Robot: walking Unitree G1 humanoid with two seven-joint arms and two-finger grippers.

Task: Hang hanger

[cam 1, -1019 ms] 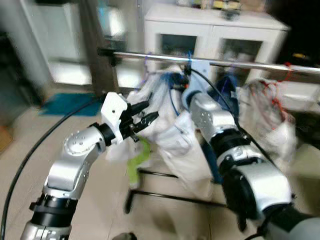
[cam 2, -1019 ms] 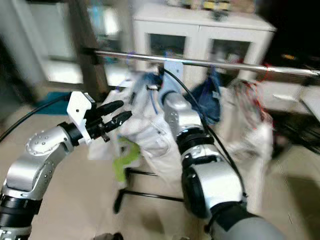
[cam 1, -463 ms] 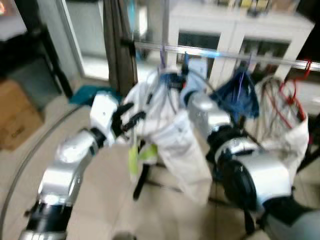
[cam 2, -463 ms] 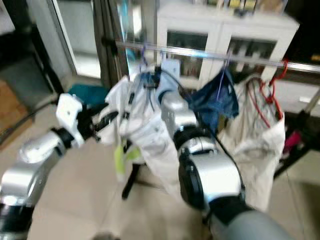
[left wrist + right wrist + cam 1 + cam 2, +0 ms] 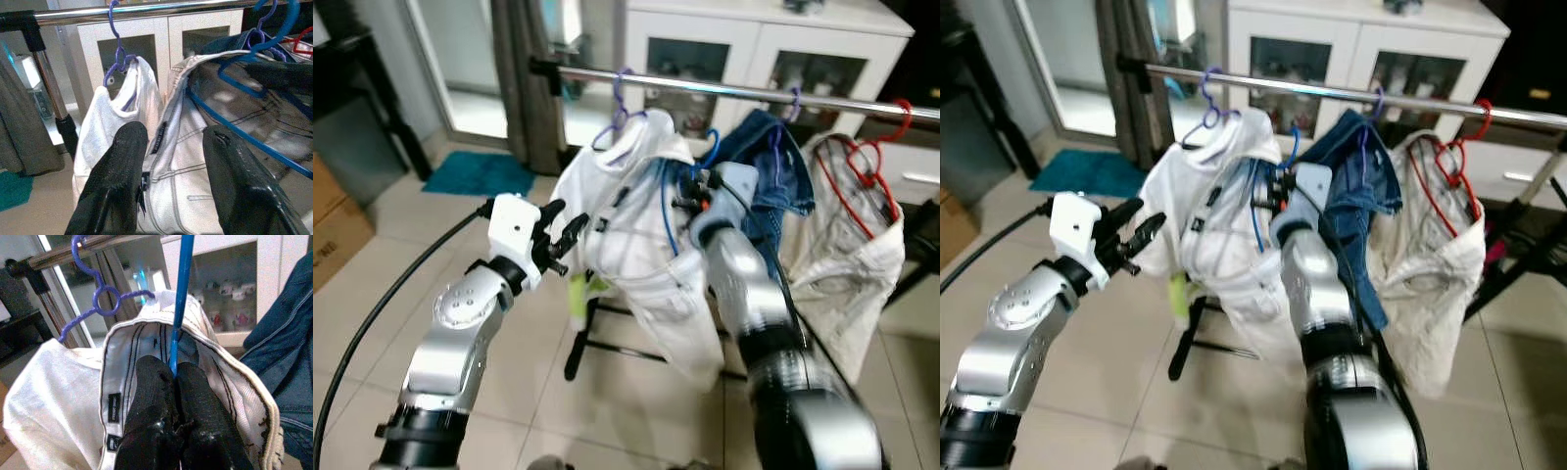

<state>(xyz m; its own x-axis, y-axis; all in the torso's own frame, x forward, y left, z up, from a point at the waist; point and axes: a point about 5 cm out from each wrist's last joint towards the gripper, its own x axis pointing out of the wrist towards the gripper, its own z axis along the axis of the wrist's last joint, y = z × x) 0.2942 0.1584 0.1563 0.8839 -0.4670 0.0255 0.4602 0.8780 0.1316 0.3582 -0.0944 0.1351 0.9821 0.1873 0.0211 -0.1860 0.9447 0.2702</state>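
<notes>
A blue hanger (image 5: pixel 665 206) carries a white garment (image 5: pixel 641 264) in front of the steel rail (image 5: pixel 734 90). My right gripper (image 5: pixel 172 369) is shut on the hanger's blue stem (image 5: pixel 180 298), just inside the garment's waistband. In the head views the blue hook (image 5: pixel 1291 147) sits a little below the rail. My left gripper (image 5: pixel 570 230) is open beside the garment's left edge, its fingers (image 5: pixel 124 161) apart with nothing between them.
On the rail hang a purple hanger (image 5: pixel 622 98) with a white shirt, jeans (image 5: pixel 773 166), and a red hanger (image 5: pixel 886 127) with a cream garment. A white glass-door cabinet (image 5: pixel 773 44) stands behind. The rack's black feet (image 5: pixel 582 348) rest on tiles; cardboard box (image 5: pixel 333 220) at left.
The camera has shifted and the picture has sharpened. My right gripper, still shut on the blue hanger, has moved a little at the same height. The left gripper stays open beside the garment.
</notes>
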